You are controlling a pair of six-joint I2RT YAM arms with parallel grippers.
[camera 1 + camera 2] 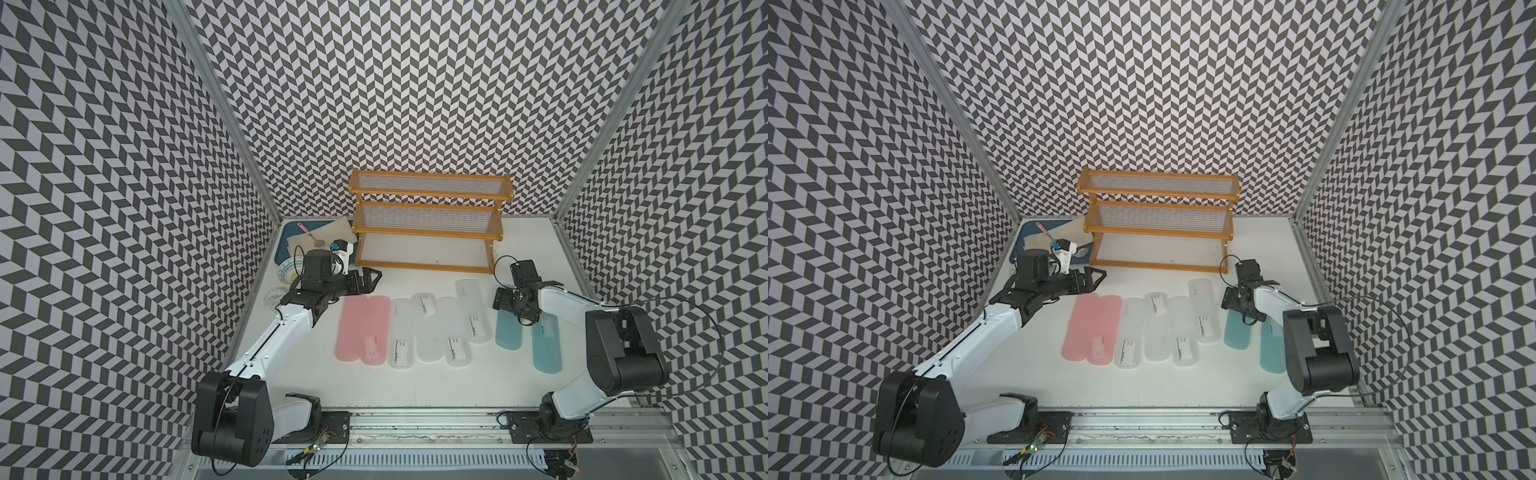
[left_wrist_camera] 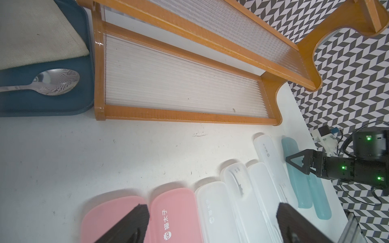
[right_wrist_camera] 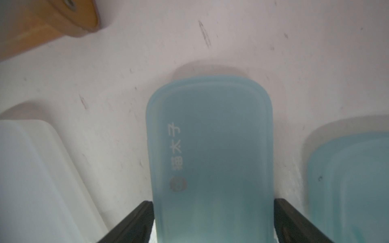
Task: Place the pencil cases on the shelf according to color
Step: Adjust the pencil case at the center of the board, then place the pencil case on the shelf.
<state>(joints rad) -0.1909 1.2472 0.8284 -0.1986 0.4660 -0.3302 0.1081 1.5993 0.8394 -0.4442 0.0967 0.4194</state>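
The white desk (image 1: pixel 415 386) carries eight long, flat, translucent plastic pencil cases with rounded ends. They lie side by side with their long axes running near to far. From left to right:

- two pink cases (image 1: pixel 353 332) (image 1: pixel 376 328), touching each other
- four frosted white cases (image 1: pixel 401 328) (image 1: pixel 428 336) (image 1: pixel 451 320) (image 1: pixel 469 299), the rightmost set farther back than the others
- a left light blue case (image 1: pixel 508 336) and a right light blue case (image 1: pixel 547 357), lying apart, the right one nearer

Several carry white barcode labels (image 1: pixel 401 347). All eight lie on the desk.

The left gripper (image 1: pixel 371 277) hovers just beyond the far ends of the pink cases. Its jaws are released and spread wide, with nothing between them.

The right gripper (image 3: pixel 212 212) sits over the far part of the left light blue case. Its jaws are released and straddle that case, one jaw close along each long edge. The case lies flat on the desk.

At the far centre stands the three-tiered stepped shelf (image 1: pixel 428 216) with an orange-brown wooden frame and translucent ribbed panels. Just beside its left end lies a dark blue tray (image 2: pixel 46 105) holding a beige woven cloth (image 2: pixel 37 31) and a metal spoon (image 2: pixel 59 81).
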